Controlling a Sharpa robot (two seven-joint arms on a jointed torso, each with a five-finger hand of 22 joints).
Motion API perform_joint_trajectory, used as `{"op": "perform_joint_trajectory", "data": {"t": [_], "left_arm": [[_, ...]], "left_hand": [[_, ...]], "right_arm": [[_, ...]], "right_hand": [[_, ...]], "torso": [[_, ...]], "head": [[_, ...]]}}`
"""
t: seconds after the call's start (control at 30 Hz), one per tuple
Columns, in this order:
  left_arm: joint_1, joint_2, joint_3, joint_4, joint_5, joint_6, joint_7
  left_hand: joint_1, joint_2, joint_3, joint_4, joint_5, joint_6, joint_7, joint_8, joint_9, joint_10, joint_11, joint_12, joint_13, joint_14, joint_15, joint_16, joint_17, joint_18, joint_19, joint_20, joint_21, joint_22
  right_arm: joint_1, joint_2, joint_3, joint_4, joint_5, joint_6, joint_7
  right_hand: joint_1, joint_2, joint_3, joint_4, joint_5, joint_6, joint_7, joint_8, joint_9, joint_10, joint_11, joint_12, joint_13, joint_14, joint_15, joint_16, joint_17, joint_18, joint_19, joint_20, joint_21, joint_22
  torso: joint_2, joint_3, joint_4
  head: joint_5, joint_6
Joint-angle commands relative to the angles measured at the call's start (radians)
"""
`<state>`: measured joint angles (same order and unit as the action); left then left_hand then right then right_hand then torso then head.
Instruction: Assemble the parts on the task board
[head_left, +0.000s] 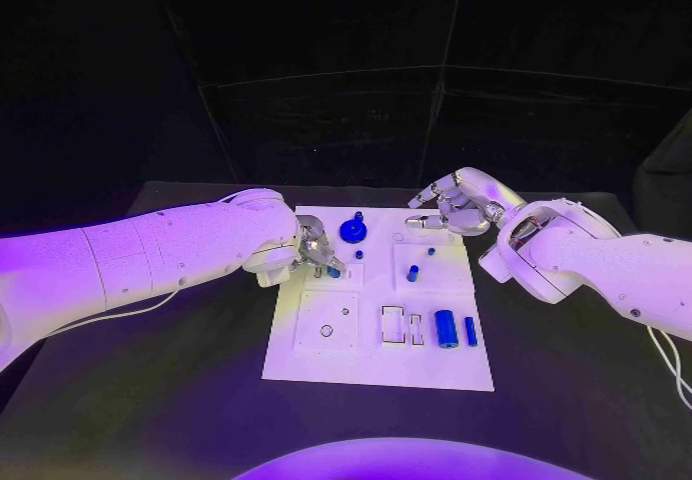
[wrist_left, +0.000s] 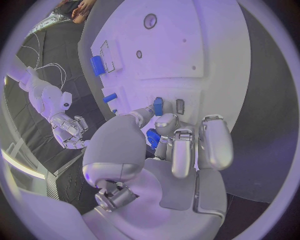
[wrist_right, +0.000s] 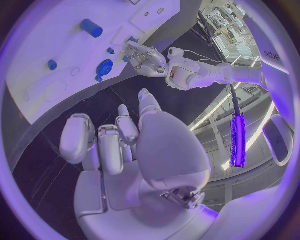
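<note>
while the left robot hand (head_left: 307, 254) pinches a small blue part (wrist_left: 153, 138) over the task board (head_left: 378, 368), likely to seat it, the right robot hand (head_left: 459, 203) hovers empty, fingers apart, beyond the board's far edge.

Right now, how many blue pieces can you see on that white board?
8, maybe more hidden: a round one and a small one at the far edge, three small ones mid-board, two upright nearer, one at the left hand's fingers.

One task board (head_left: 378, 352), two hands, perhaps eight blue parts (head_left: 446, 328)
</note>
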<state>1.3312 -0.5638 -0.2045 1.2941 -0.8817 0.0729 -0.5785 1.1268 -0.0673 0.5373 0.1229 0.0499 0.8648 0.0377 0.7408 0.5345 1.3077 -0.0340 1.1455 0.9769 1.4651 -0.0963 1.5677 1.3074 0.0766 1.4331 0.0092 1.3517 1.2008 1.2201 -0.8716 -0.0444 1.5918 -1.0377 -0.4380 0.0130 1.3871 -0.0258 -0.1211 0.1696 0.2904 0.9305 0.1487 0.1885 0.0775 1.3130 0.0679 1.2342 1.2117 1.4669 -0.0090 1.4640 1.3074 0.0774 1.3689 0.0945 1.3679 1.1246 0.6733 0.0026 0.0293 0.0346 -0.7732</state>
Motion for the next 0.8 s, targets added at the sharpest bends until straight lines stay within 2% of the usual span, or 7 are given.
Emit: {"op": "perform_joint_trajectory", "data": {"t": [0.03, 0.23, 0.3, 0.37, 0.57, 0.8], "left_arm": [[-0.003, -0.001, -0.002, 0.005, -0.009, 0.017, -0.012], [-0.004, 0.0, -0.002, 0.008, -0.009, 0.027, -0.015], [-0.004, 0.002, -0.002, 0.004, -0.009, 0.028, -0.016], [-0.004, 0.003, -0.002, 0.0, -0.009, 0.026, -0.016], [-0.004, 0.009, -0.002, -0.019, -0.009, 0.023, -0.016], [-0.004, 0.015, -0.002, -0.035, -0.009, 0.022, -0.016]], "left_hand": [[0.003, 0.002, 0.143, -0.139, 0.002, -0.009, -0.001, 0.004, 0.001, 0.007, -0.003, 0.006, 0.001, 0.106, 0.0, 0.003, 0.263, -0.003, 0.003, 0.005, 0.004, 0.001], [-0.017, -0.019, 0.137, -0.14, 0.002, -0.005, -0.004, 0.01, 0.004, 0.009, -0.004, 0.011, 0.005, 0.106, 0.0, 0.003, 0.263, -0.003, 0.004, 0.005, 0.005, 0.004], [-0.054, -0.038, 0.105, -0.122, 0.0, 0.007, -0.005, 0.016, 0.007, 0.013, -0.003, 0.017, 0.009, 0.106, 0.0, 0.003, 0.263, -0.004, 0.006, 0.005, 0.008, 0.009], [-0.09, -0.047, 0.063, -0.099, 0.001, 0.019, -0.006, 0.021, 0.008, 0.015, -0.005, 0.021, 0.01, 0.106, 0.0, 0.003, 0.263, -0.004, 0.007, 0.005, 0.009, 0.011], [-0.144, -0.045, -0.059, -0.051, 0.0, 0.031, -0.007, 0.021, 0.008, 0.015, -0.006, 0.028, 0.013, 0.106, -0.002, 0.003, 0.263, -0.005, 0.008, 0.003, 0.009, 0.014], [-0.144, -0.034, -0.149, -0.03, 0.001, 0.036, -0.009, 0.018, 0.007, 0.015, -0.007, 0.031, 0.014, 0.106, -0.003, 0.003, 0.263, -0.006, 0.01, 0.002, 0.011, 0.02]], "right_arm": [[0.002, 0.001, 0.001, 0.001, 0.002, 0.004, 0.0], [0.002, 0.001, 0.001, 0.0, 0.002, 0.004, 0.0], [0.002, 0.0, 0.001, 0.001, 0.002, 0.002, 0.0], [0.002, -0.001, 0.001, 0.001, 0.002, 0.0, -0.001], [0.002, -0.001, 0.001, 0.001, 0.002, -0.006, -0.001], [0.002, 0.001, 0.001, 0.001, 0.002, -0.012, -0.002]], "right_hand": [[0.0, 0.01, -0.004, 0.0, 0.005, -0.006, -0.001, 0.003, -0.001, -0.003, -0.006, 0.0, -0.001, 0.059, -0.006, -0.002, 0.064, 0.009, -0.002, -0.004, -0.003, -0.001], [0.0, 0.01, -0.004, 0.0, 0.005, -0.006, -0.001, 0.003, -0.001, -0.003, -0.006, 0.0, -0.001, 0.059, -0.006, -0.002, 0.064, 0.009, -0.002, -0.004, -0.003, -0.001], [-0.001, 0.011, -0.005, 0.001, 0.005, -0.006, -0.001, 0.003, -0.001, -0.003, -0.006, 0.0, -0.001, 0.059, -0.006, -0.002, 0.063, 0.009, -0.002, -0.004, -0.003, -0.001], [-0.001, 0.011, -0.005, 0.001, 0.006, -0.006, -0.001, 0.004, -0.002, -0.004, -0.006, -0.001, -0.002, 0.059, -0.006, -0.002, 0.063, 0.009, -0.003, -0.004, -0.004, -0.003], [-0.001, 0.012, -0.006, 0.001, 0.006, -0.006, -0.001, 0.004, -0.002, -0.004, -0.006, -0.001, -0.003, 0.059, -0.006, -0.002, 0.062, 0.009, -0.003, -0.004, -0.004, -0.004], [-0.004, 0.013, -0.007, 0.003, 0.006, -0.007, 0.0, 0.004, -0.002, -0.008, -0.006, -0.006, -0.008, 0.057, -0.006, -0.006, 0.056, 0.011, -0.008, -0.004, -0.01, -0.014]], "torso": [[0.0, -0.0001, 0.0005], [0.0, -0.0004, 0.0002], [0.001, -0.0003, 0.001], [0.001, -0.0004, 0.0013], [0.001, 0.0001, -0.0009], [0.0, 0.0001, -0.0003]], "head": [[-0.001, -0.002], [0.0, -0.002], [0.0, -0.002], [0.0, -0.002], [0.0, -0.004], [-0.002, -0.005]]}}
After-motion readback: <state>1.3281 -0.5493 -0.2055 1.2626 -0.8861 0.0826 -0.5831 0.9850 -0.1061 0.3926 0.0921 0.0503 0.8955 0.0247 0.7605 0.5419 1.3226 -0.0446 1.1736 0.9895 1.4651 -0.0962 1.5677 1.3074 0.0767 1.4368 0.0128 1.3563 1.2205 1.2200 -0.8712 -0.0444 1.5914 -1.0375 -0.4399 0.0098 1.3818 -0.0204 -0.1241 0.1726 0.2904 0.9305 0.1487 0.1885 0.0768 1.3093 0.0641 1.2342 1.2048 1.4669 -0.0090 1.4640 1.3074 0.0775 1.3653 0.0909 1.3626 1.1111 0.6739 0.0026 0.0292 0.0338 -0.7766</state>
